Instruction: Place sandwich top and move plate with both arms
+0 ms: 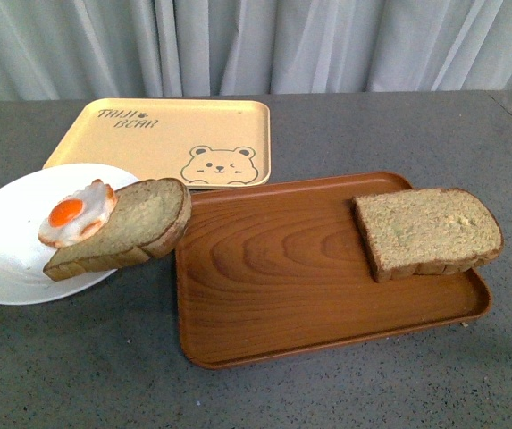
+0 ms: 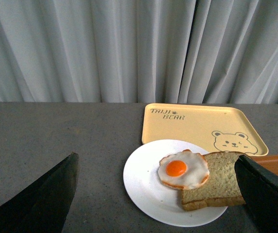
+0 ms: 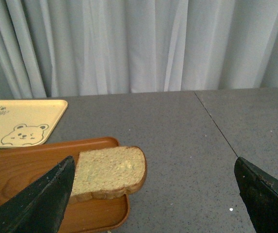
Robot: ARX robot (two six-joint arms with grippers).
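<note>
Left gripper (image 2: 154, 160) wide open, right gripper (image 3: 153, 159) likewise (both empty)

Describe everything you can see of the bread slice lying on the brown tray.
The sandwich top is a thick, roughly square slice, pale tan-green crumb, darker brown crust, one end rounded. It lies whole and bare at the right end of the brown wood-grain tray, rounded end overhanging the rim. Only the tray touches it.

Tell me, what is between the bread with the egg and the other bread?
Only a bare stretch of the brown wood-grain tray, seen in the front view, lies between the egg-topped slice and the sandwich top.
</note>
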